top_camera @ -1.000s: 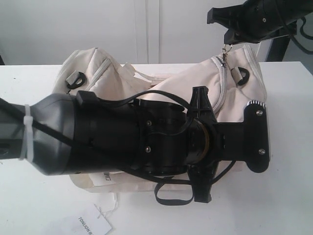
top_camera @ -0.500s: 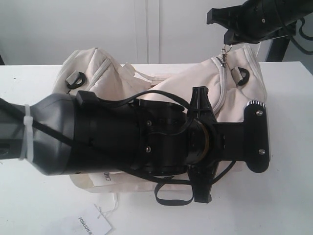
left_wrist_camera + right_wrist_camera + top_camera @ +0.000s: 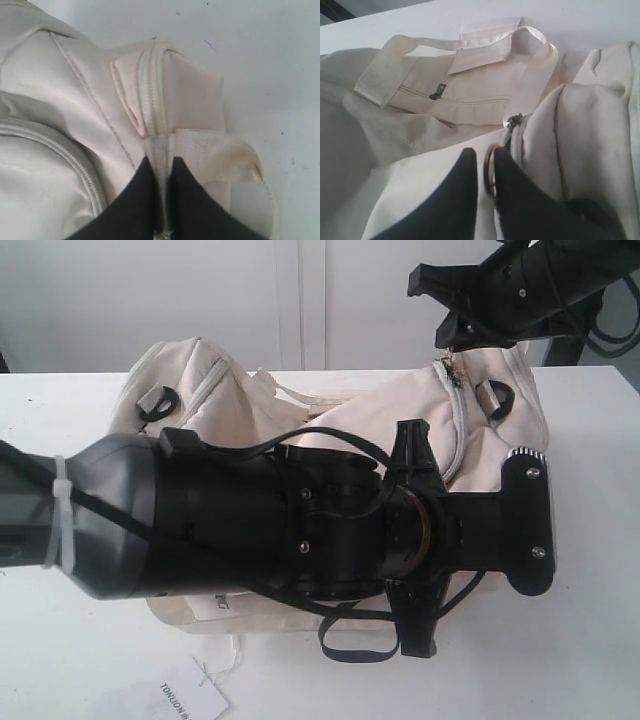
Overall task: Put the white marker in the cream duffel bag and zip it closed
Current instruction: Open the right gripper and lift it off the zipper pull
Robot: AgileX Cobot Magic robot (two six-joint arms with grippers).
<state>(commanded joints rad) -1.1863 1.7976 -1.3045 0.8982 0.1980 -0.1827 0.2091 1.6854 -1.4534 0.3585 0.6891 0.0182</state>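
Find the cream duffel bag [image 3: 215, 380] slumped across the white worktop [image 3: 80, 660], much of its middle hidden in the exterior view behind the left arm. Look in vain for the white marker: not visible in any view, so impossible to say whether already inside. Treat the bag as soft, light and floppy, with thin fabric sagging wherever unsupported and likely to bunch ahead of a zip pull unless held taut at the zip's end. See the left hand [image 3: 161, 167] placed for exactly that, fingers closed on a narrow fold of cream webbing at the end of the zip [image 3: 152, 90], beside a loose strap loop [image 3: 225, 150]. Note the right hand [image 3: 485, 152] higher on the same end of the bag, fingertips either side of the gold ring [image 3: 488, 175] chained to the slider [image 3: 512, 121]; cannot tell whether pinching the ring or merely bracketing it. Take the ring as the best purchase for zipping: small, hard, smooth metal, prone to swivel out of flat pads, so grip square and close to the slider. Expect the marker to be light, rigid and apt to roll; pinch across mid-barrel.
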